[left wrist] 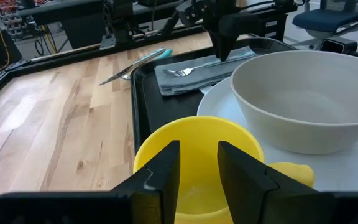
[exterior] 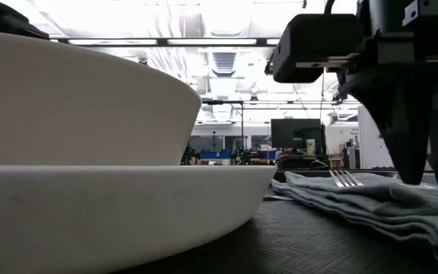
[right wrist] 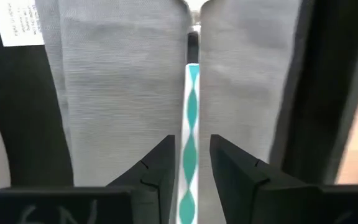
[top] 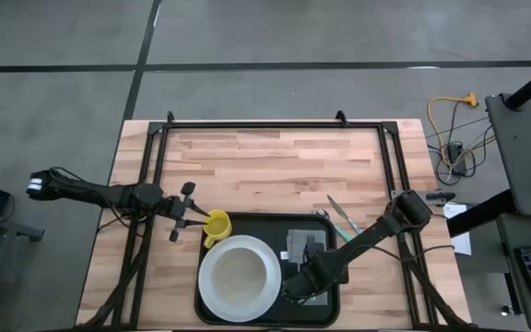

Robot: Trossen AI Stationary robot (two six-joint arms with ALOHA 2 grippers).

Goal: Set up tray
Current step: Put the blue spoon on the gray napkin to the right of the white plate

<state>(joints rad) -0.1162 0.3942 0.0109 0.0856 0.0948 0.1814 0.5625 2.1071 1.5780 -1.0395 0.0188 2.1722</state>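
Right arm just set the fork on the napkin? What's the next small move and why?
Probably close the right gripper on the fork. Its fingers are open, straddling the teal-patterned fork handle, and the fork already lies flat on the grey napkin inside the tray. A knife and spoon are on the table beside the tray. The left gripper straddles the yellow cup's rim.
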